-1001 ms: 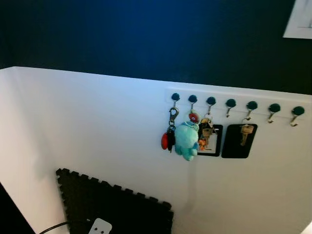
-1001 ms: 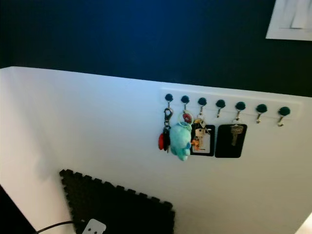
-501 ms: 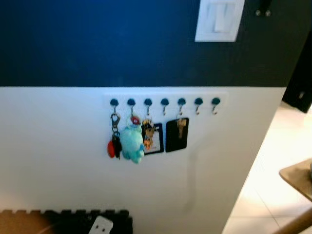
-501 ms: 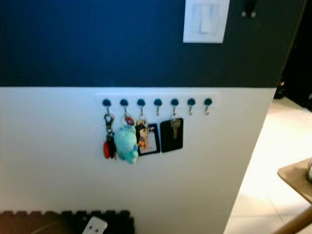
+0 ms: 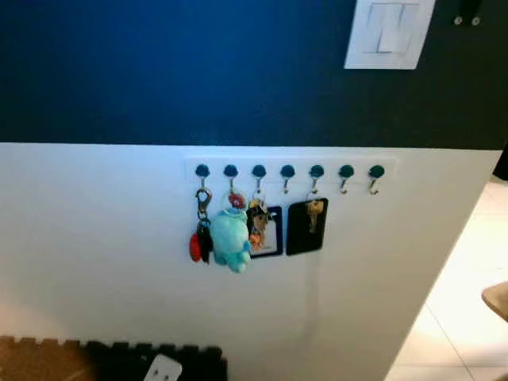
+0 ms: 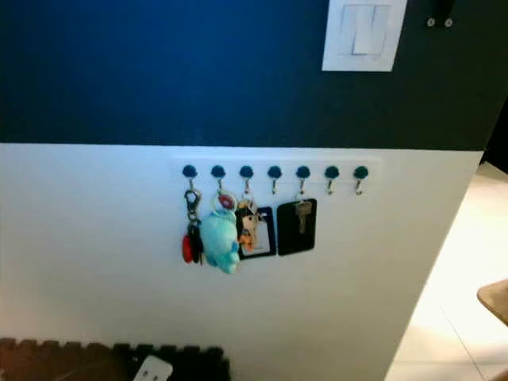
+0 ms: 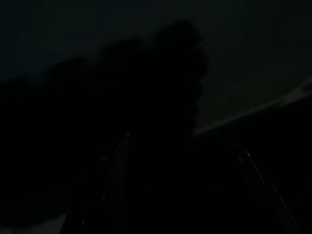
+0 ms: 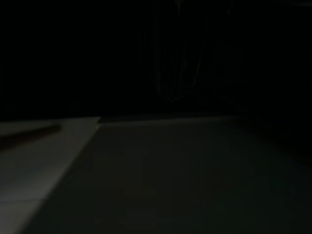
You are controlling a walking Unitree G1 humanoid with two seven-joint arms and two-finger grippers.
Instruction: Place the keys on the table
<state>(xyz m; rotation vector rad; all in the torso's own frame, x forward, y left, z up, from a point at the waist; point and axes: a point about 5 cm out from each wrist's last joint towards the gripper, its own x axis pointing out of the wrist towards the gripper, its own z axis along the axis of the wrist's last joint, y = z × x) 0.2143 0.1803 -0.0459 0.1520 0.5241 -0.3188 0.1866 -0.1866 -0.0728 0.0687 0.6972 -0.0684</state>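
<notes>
I face a wall, dark blue above and white below, with a white rail of seven dark round-headed hooks (image 5: 288, 171) running across the white part. The keys (image 5: 256, 220) I am after hang on that rail: a bunch with a red fob (image 5: 195, 248) on the first hook from my left, a fluffy turquoise plush keyring (image 5: 232, 239) just beside it, a bunch of brass keys over a black-framed card (image 5: 270, 235) next along, and a single brass key on a flat black tag (image 5: 307, 227) on the fifth hook. The last two hooks are bare. A white double light switch (image 5: 390, 34) sits above the rail's right end.

Compared with half a second ago my whole view has swung slightly: the rail lies further right in frame, and the tan surface corner (image 5: 497, 299) low to the right of the rail has slid nearer the frame's edge. The black foam mat (image 5: 159, 359) stays below the rail.

Both wrist views are nearly black; I cannot tell how my jaws stand.
</notes>
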